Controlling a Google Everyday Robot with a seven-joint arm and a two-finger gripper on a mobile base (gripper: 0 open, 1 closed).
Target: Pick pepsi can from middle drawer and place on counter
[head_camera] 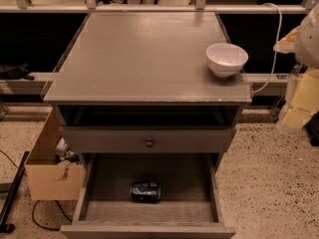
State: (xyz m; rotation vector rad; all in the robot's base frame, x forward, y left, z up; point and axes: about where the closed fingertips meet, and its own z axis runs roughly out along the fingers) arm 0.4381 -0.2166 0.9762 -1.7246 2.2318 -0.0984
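Below the counter, the pepsi can lies sideways in the middle drawer; the gripper, far right, open, should drop squarely across it.

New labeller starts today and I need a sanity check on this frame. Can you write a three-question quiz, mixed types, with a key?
1. Fill in: the white bowl sits on the counter near the picture's ____ side.
2. True or false: the gripper, at the picture's right edge beside the cabinet, is holding the pepsi can.
3. Multiple choice: the can lies on its side A) in the bowl, B) on the floor of the open middle drawer, C) on the counter.

Key: 1 right; 2 false, the gripper is far from the can; 3 B.
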